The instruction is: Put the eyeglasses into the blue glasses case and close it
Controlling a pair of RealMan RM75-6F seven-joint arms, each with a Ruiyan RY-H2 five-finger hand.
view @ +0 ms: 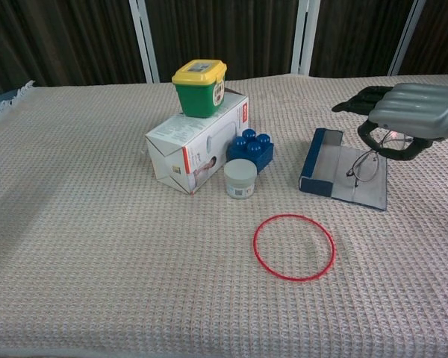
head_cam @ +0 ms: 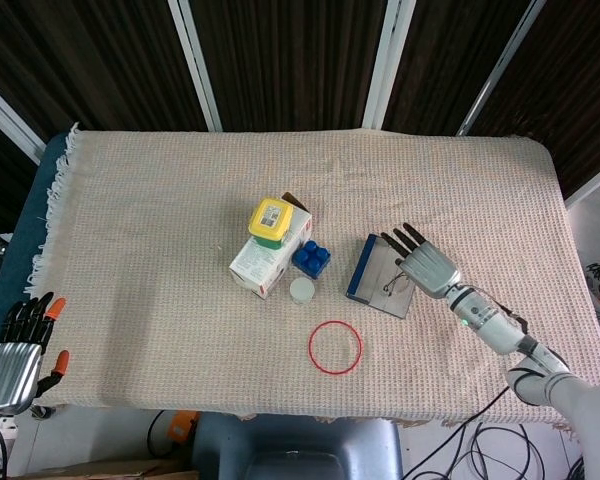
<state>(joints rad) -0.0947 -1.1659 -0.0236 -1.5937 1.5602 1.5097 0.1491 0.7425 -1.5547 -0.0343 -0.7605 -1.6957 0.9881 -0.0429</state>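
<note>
The blue glasses case (head_cam: 377, 276) (view: 336, 176) lies open on the cloth, grey lining up, right of the blue brick. My right hand (head_cam: 425, 265) (view: 407, 112) hovers over the case's right part and holds the eyeglasses (head_cam: 395, 283) (view: 365, 165), which hang from its thumb and fingers just above the lining. The lenses dangle low; whether they touch the case I cannot tell. My left hand (head_cam: 10, 345) rests off the table's front left corner with its fingers apart, holding nothing; the chest view does not show it.
A white carton (view: 194, 145) with a green yellow-lidded tub (view: 200, 88) on top stands at centre, a blue brick (view: 252, 149) and a small white jar (view: 240, 178) beside it. A red ring (view: 294, 246) lies in front of the case.
</note>
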